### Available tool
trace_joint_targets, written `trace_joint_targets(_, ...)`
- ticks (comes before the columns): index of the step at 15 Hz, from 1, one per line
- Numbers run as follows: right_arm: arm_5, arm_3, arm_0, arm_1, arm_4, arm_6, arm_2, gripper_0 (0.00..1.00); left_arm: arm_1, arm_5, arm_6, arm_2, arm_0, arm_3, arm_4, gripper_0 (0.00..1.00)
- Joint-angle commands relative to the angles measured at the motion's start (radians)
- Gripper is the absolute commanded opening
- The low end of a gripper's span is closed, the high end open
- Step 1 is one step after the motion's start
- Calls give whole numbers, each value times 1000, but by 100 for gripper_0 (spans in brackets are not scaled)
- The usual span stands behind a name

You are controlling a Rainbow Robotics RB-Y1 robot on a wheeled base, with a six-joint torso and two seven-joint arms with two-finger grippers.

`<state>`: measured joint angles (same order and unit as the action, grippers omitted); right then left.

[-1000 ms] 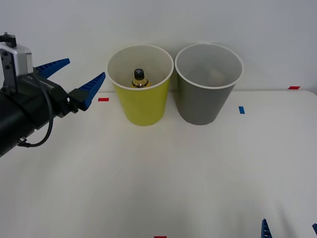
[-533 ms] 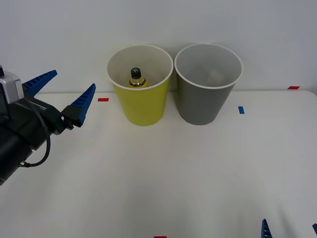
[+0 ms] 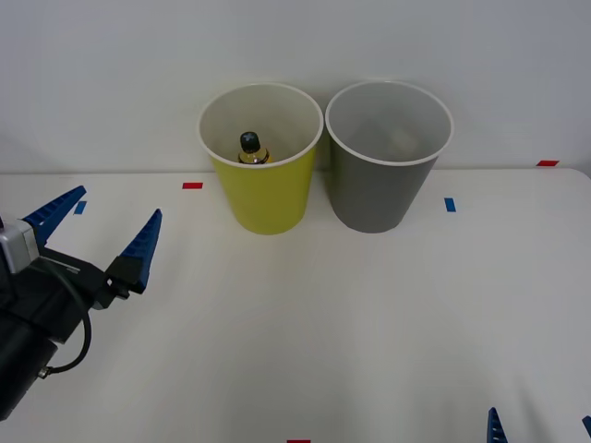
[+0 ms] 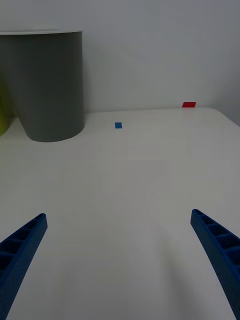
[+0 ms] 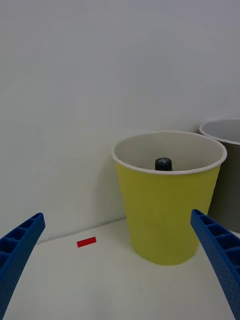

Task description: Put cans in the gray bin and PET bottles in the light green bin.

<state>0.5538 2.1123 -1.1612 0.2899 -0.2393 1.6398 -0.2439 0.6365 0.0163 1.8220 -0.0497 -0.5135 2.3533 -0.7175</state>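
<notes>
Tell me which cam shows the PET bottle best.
Front view: looking down into the light green bin, it shows the PET bottle with its black cap and gold neck. The left wrist view catches just the cap inside the rim. The right wrist view faces the gray bin.

Left gripper (image 3: 102, 231) over the tabletop (image 3: 305, 314), light green bin (image 3: 261, 157) ahead and to its right, PET bottle (image 3: 251, 148) upright inside, gray bin (image 3: 388, 155) just beyond, rims nearly touching, right gripper (image 4: 120, 260) well short of the gray bin

The right gripper (image 4: 120, 260) hovers over the table (image 4: 130, 180) — fingers spread wide — facing the gray bin (image 4: 45, 85).
</notes>
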Motion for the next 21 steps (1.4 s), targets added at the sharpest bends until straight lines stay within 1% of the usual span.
trace_joint_targets(1, 0, 0, 0, 0, 0, 0, 0, 100, -9, -197, -30, -55, -92, -55, 148, 100)
trace_joint_targets(4, 0, 0, 0, 0, 0, 0, 0, 100, -34, -369, -72, -104, -137, -160, 236, 100)
trace_joint_targets(5, 0, 0, 0, 0, 0, 0, 0, 100, -35, -409, -130, -119, -160, -180, 260, 100)
trace_joint_targets(8, 0, 0, 0, 0, 0, 0, 0, 100, -64, -450, -253, -125, -261, -192, 355, 100)
trace_joint_targets(9, 0, 0, 0, 0, 0, 0, 0, 100, -77, -469, -268, -125, -293, -201, 385, 100)
trace_joint_targets(11, 0, 0, 0, 0, 0, 0, 0, 100, -132, -516, -267, -119, -339, -246, 464, 100)
trace_joint_targets(13, 0, 0, 0, 0, 0, 0, 0, 100, -170, -526, -270, -102, -378, -256, 517, 100)
trace_joint_targets(17, 0, 0, 0, 0, 0, 0, 0, 100, -192, -527, -271, -99, -439, -255, 520, 100)
trace_joint_targets(21, 0, 0, 0, 0, 0, 0, 0, 100, -201, -584, -271, -99, -513, -256, 529, 100)
